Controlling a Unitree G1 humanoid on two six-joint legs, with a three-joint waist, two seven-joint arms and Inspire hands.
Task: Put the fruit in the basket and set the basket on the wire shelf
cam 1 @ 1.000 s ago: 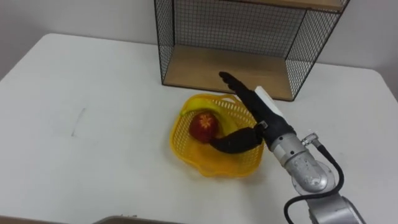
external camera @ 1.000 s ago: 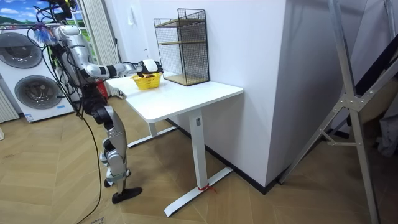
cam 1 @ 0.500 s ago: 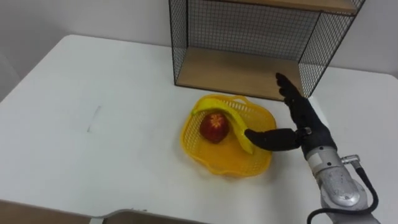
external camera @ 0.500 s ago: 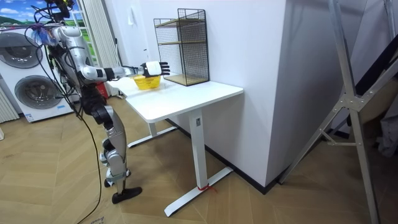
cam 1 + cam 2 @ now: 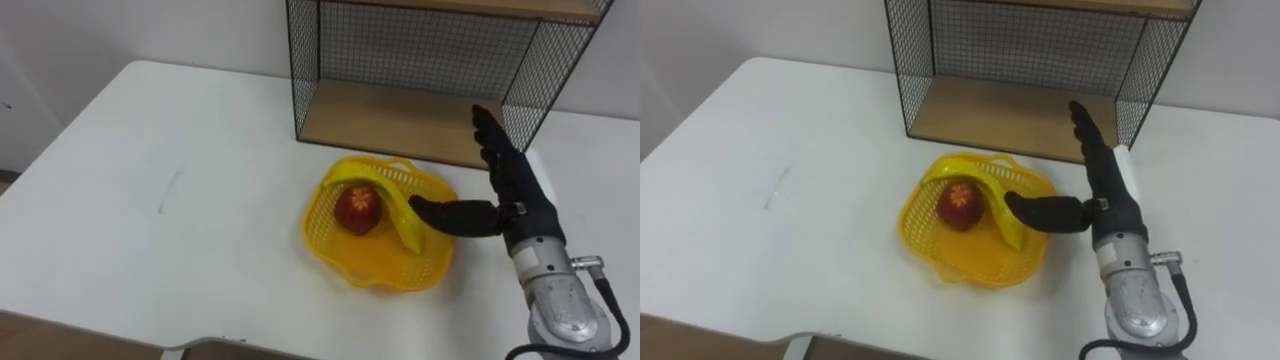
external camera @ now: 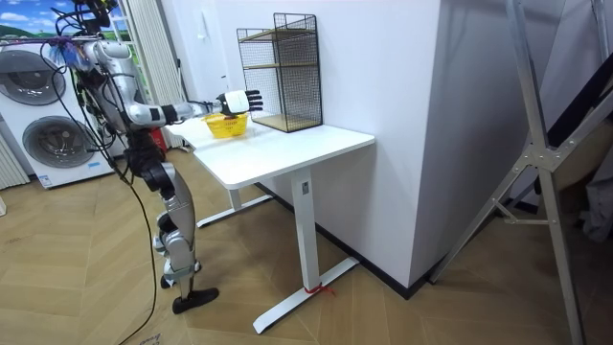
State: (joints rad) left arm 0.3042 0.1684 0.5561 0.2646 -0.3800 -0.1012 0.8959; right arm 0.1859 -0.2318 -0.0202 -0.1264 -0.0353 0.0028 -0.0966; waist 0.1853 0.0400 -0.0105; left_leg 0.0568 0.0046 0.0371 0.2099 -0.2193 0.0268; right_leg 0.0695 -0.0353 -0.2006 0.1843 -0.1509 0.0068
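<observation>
Basket [image 5: 378, 272] seen on table [image 5: 180, 200] toward its back edge, just before shelf [image 5: 400, 122], apple [image 5: 358, 208] and banana [image 5: 388, 193] held inside, right hand [image 5: 518, 198] spread flat beside basket's right rim, thumb stretched over rim, nothing gripped

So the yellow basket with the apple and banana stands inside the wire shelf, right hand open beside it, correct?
No: in the left eye view the basket stands on the table, in front of the shelf. The rest is right.
</observation>
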